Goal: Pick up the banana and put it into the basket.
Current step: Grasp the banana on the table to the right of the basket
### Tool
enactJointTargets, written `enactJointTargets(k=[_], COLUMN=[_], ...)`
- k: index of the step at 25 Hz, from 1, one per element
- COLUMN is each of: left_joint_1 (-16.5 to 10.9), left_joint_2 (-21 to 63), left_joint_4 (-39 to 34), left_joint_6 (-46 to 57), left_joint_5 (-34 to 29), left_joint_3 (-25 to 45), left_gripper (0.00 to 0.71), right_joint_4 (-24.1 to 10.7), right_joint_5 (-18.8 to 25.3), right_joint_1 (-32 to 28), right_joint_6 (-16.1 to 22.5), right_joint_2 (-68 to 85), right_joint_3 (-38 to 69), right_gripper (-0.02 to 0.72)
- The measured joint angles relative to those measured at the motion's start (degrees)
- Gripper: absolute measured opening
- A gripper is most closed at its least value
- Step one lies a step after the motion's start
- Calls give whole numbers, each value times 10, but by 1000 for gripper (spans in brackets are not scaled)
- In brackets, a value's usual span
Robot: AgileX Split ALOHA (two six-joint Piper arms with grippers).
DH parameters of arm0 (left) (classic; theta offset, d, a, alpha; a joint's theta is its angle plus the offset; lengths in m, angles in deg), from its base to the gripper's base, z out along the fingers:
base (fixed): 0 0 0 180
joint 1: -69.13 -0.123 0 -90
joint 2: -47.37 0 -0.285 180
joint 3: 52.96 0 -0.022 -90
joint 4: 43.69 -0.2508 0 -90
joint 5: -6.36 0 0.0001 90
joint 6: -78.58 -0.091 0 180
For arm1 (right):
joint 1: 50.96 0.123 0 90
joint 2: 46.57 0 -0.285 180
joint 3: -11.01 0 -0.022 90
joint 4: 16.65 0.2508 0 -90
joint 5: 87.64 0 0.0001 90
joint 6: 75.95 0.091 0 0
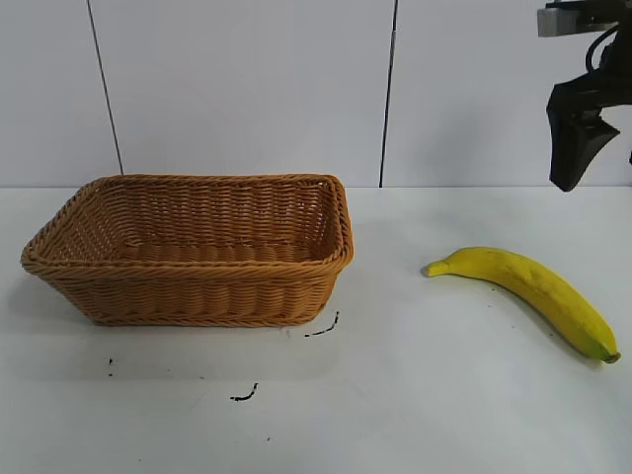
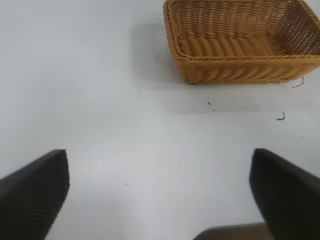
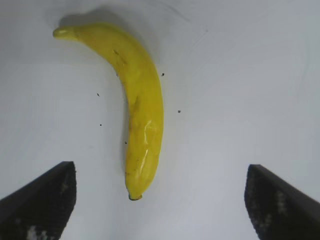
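While the banana (image 1: 528,289) lies flat on the white table (image 1: 415,415), well apart from the basket (image 1: 193,249) on its right side in the exterior view, the right gripper (image 1: 585,138) hangs up in the air, further right than the basket & above the banana's far end, not touching it. Its claw is released: in the right wrist view both dark fingers (image 3: 40,200) stand wide apart w/ the banana (image 3: 135,107) lying lengthwise between them on the table below, nothing grasped. Banana's greenish stem tip points toward the basket; its small dark end points away from it.

Basket sits upright on the table, nothing visible inside it. A few small black marks (image 1: 321,331) dot the table just beside the basket's front edge.

Left gripper (image 2: 160,195) shows only in its own wrist view, also released, fingers (image 2: 32,195) spread wide & holding nothing, over bare table w/ the basket (image 2: 240,42) well away from it.
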Motion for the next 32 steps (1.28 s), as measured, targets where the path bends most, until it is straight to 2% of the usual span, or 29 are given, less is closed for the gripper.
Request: enactJointTargets(k=[7, 12, 14, 21, 27, 32], left_joint_1=[0, 0, 0, 0, 0, 0], left_joint_2=[0, 0, 0, 0, 0, 0], left_joint_4=[0, 0, 0, 0, 0, 0], left_joint_6=[0, 0, 0, 0, 0, 0], left_joint_5=[0, 0, 0, 0, 0, 0], left_joint_3=[0, 0, 0, 0, 0, 0], left_gripper=[695, 695, 695, 695, 695, 695], right_joint_4=[14, 7, -3, -4, -4, -1], right_joint_5=[-13, -15, -15, -21, -71, -104], right_joint_1=[33, 35, 32, 32, 32, 32], right_joint_6=[-18, 9, 14, 26, 51, 56], right_joint_2=[0, -1, -5, -51, -113, -156], right_joint_3=[-1, -1, -1, 3, 3, 3], right_gripper=[634, 634, 634, 634, 634, 634])
